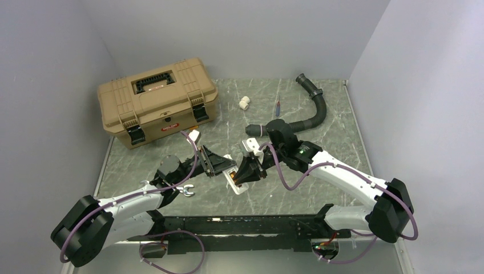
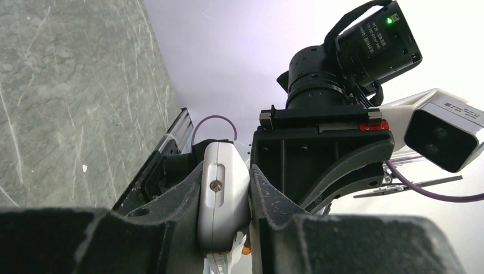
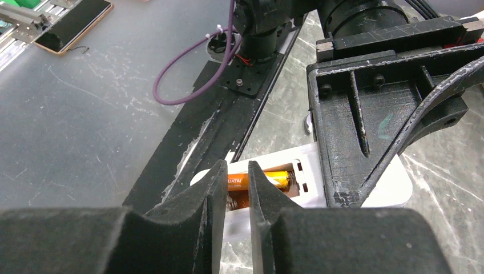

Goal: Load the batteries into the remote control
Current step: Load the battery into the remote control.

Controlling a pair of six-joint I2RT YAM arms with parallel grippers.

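The white remote control (image 1: 235,181) is held back-up above the table's middle. My left gripper (image 1: 221,164) is shut on its far end, and the left wrist view shows that end (image 2: 221,197) clamped between the two fingers. In the right wrist view the battery recess is open with an orange battery (image 3: 273,179) lying in it; a darker orange shape sits beside it, unclear. My right gripper (image 3: 235,178) hovers right over the recess, jaws almost together with only a thin gap and nothing between them. It also shows in the top view (image 1: 246,171).
A tan toolbox (image 1: 157,101) stands at the back left. A white pipe fitting (image 1: 244,103), a red-and-blue stick (image 1: 278,107) and a black ribbed hose (image 1: 315,105) lie at the back. A silver wrench (image 1: 186,192) lies by the left arm.
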